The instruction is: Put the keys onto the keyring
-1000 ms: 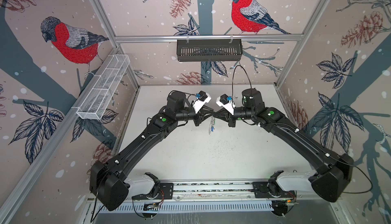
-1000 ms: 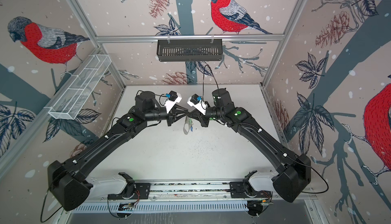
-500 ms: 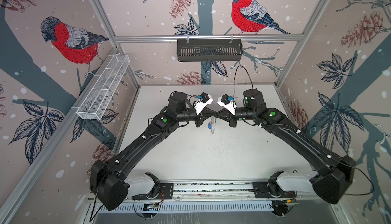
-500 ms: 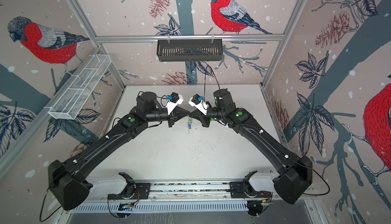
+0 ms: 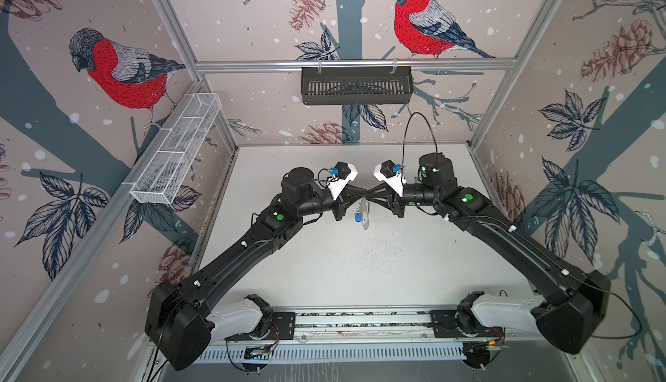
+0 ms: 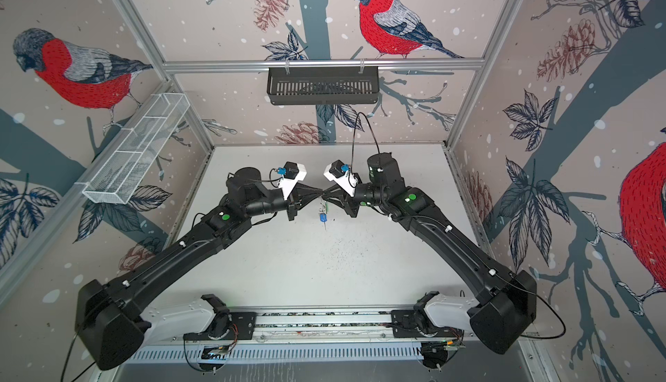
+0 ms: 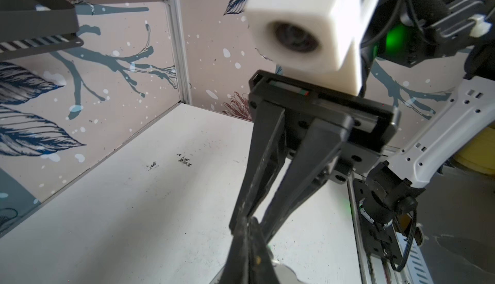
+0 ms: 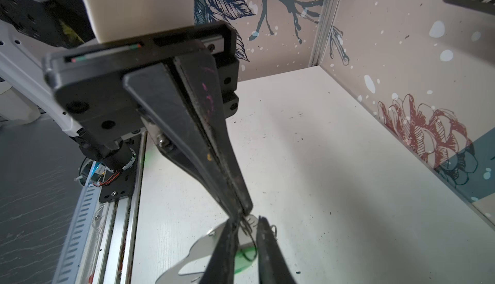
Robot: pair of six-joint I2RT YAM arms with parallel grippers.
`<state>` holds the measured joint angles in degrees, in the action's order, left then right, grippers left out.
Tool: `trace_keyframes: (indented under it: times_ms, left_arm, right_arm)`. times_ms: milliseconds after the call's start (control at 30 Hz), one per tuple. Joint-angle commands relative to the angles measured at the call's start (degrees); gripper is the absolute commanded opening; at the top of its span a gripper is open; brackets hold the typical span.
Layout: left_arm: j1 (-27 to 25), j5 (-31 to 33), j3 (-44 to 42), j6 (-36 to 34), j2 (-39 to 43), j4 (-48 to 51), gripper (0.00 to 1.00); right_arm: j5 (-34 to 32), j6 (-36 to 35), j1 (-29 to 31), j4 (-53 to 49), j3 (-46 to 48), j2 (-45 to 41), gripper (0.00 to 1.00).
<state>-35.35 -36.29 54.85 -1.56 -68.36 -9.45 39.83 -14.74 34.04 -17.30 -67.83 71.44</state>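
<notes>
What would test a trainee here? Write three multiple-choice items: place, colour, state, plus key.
1. Where is the keyring? A in a far corner; B under the meeting tips of the left gripper and right gripper; C out of sight.
2. Which tag colour shows in both top views? A red; B yellow; C blue.
3. The left gripper's jaws are: A shut; B wide open; C hidden.
Key: 1 B, it hangs just below both tips. 2 C, the blue tag dangles there. 3 A, its fingers press together in the right wrist view.

left tool [image 8: 244, 210]: now closed on keyring [image 8: 201, 245] | right tool [image 8: 247, 220]: jaws now parted
</notes>
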Motion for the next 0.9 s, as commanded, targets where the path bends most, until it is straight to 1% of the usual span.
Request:
trace_keyframes:
  times_ms: [0, 33, 67, 167, 267, 333, 367, 433, 500, 533, 667, 867]
  left_arm:
    - [0.1, 2.5, -2.0, 5.0, 0.9, -11.3, 0.0]
    - [0.1, 3.0, -2.8, 5.7, 1.2, -13.2, 0.0]
    - [0.1, 3.0, -3.5, 6.5, 1.3, -15.2, 0.0]
    - [0.1, 2.3, -5.4, 8.2, 1.3, -20.7, 0.0]
    - [0.1, 3.3, -6.5, 9.5, 1.4, -24.2, 0.0]
    - [0.2, 4.6, -7.6, 9.7, 1.4, -26.4, 0.0]
    - [0.1, 4.9, -8.1, 10.0, 1.4, -27.7, 0.0]
    - [0.1, 5.1, -8.8, 10.3, 1.3, -29.5, 0.0]
    - [0.1, 4.7, -8.7, 10.4, 1.1, -29.7, 0.0]
    - [0.1, 4.7, -8.6, 10.4, 0.8, -29.7, 0.0]
    - [0.2, 4.0, -8.4, 10.8, 0.3, -29.6, 0.0]
    - [0.1, 4.1, -8.4, 11.1, -0.1, -29.5, 0.0]
  right_arm:
    - [0.1, 2.2, -0.3, 4.9, 0.8, -1.7, 0.31]
    - [-0.7, 2.9, -0.5, 5.5, 1.3, -2.1, 0.35]
    - [-1.3, 3.6, -0.5, 6.0, 1.8, -2.7, 0.37]
    - [-3.6, 7.0, -0.3, 9.3, 4.8, -4.7, 0.39]
    - [-9.0, 13.0, -0.2, 15.2, 8.9, -7.5, 0.4]
    - [-14.2, 18.2, 0.5, 20.5, 12.5, -9.3, 0.4]
    - [-15.7, 19.5, 0.8, 22.1, 13.7, -10.0, 0.39]
    - [-20.9, 23.2, 2.1, 25.6, 16.3, -11.1, 0.37]
    - [-24.4, 25.7, 3.1, 27.8, 17.7, -11.4, 0.36]
    - [-27.3, 26.8, 3.8, 28.2, 17.7, -11.2, 0.36]
    - [-34.5, 27.6, 6.3, 28.6, 16.4, -10.1, 0.35]
    - [-36.9, 26.1, 8.3, 27.2, 13.2, -6.9, 0.37]
